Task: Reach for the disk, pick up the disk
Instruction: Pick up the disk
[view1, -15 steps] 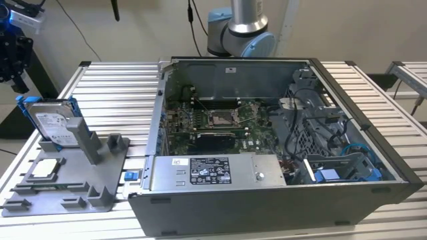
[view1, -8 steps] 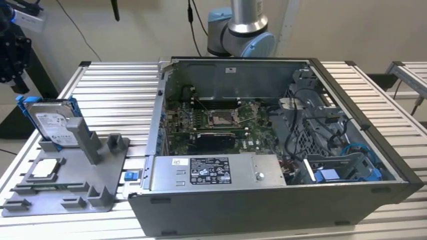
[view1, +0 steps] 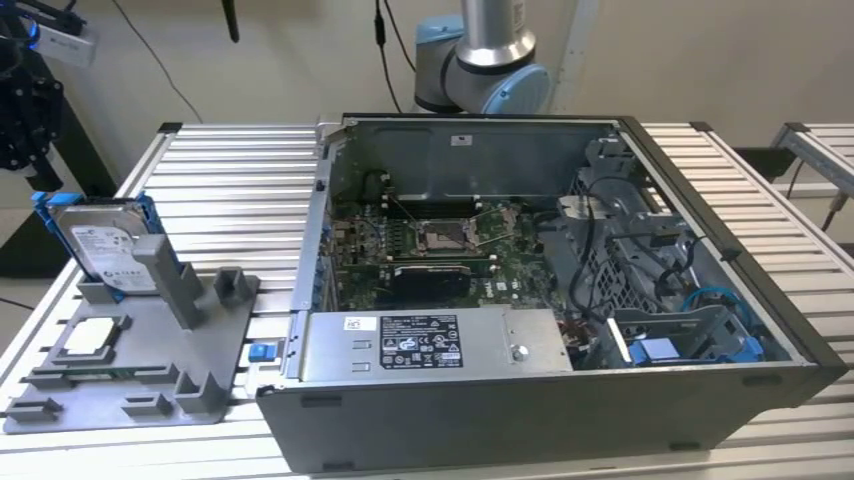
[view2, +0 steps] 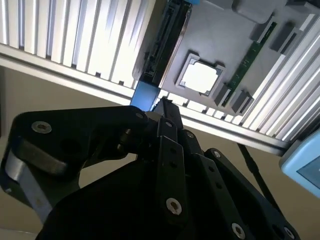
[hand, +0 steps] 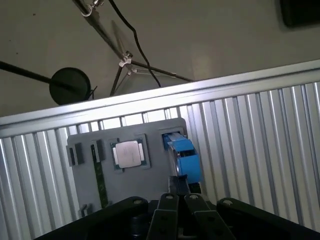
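Claw (view2: 164, 104), tips together, nothing held, near the upright blue-framed disk (view1: 104, 245) in the grey holder (view1: 134, 375).

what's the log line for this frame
phase: reach | disk: upright in grey holder, not lifted | gripper: near its blue edge, contact unclear

The disk (view1: 104, 243) is finished in silver-grey with a white label and is edged in bright blue. The counter (view1: 227, 190) is ribbed in pale silver slats. The holder (view1: 134, 385) is coloured plain grey, the gripper (view2: 164, 104) black.
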